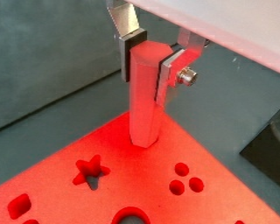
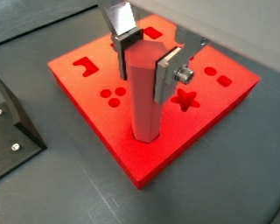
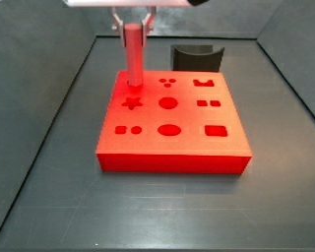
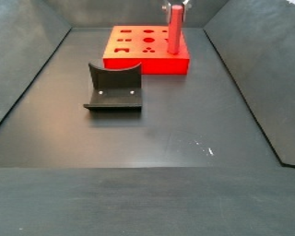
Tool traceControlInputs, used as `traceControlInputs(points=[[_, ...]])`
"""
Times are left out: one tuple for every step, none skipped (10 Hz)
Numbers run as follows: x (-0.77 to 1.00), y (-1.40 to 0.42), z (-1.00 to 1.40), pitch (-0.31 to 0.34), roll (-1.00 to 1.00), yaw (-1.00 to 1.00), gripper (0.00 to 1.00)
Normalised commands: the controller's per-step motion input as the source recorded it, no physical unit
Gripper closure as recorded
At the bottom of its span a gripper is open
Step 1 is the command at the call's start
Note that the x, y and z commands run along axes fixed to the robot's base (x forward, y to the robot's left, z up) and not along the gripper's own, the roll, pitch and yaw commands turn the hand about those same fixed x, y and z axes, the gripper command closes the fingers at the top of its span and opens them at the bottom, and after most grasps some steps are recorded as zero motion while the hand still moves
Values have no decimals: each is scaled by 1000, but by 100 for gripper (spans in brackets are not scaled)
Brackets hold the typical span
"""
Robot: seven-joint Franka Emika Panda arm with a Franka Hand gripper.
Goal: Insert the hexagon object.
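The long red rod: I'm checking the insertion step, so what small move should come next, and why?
Probably a slow, straight push down. The tool grips the long, smooth red rod upright, its lower end at the top face of the wide flat red block with shaped holes. Whether it has entered a hole cannot be told.
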Motion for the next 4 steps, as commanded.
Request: traceControlInputs(points=[[0, -26, -780, -171, 94, 0, 100], [0, -14, -863, -180, 94, 0, 100], [0, 0, -609, -91, 80, 0, 100], [0, 0, 0, 0, 0, 0, 100]])
